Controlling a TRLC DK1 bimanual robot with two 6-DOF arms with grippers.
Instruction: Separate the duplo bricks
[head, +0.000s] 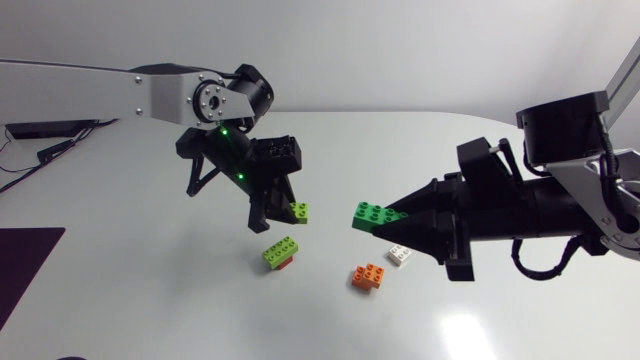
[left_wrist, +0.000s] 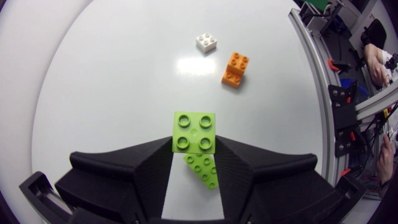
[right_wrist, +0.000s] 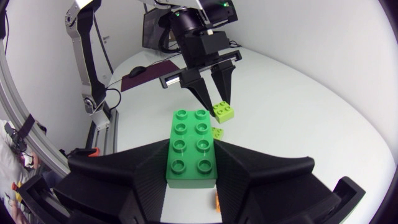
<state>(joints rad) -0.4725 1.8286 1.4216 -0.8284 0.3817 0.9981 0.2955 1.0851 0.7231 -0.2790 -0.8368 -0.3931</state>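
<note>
My left gripper (head: 283, 213) hangs above the table's middle, shut on a small lime two-by-two brick (head: 298, 210) (left_wrist: 194, 132). Just below it on the table lies a longer lime brick (head: 281, 250) (left_wrist: 202, 169) stacked on a red piece (head: 287, 264). My right gripper (head: 402, 222) (right_wrist: 191, 163) is shut on a dark green two-by-four brick (head: 377, 215) (right_wrist: 191, 147), held in the air a short gap to the right of the lime one. The right wrist view shows the left gripper (right_wrist: 214, 93) ahead with its lime brick (right_wrist: 224, 111).
An orange brick (head: 369, 277) (left_wrist: 235, 68) and a white brick (head: 400, 254) (left_wrist: 206, 42) lie on the table under and in front of the right gripper. A dark purple mat (head: 25, 262) lies at the table's left edge.
</note>
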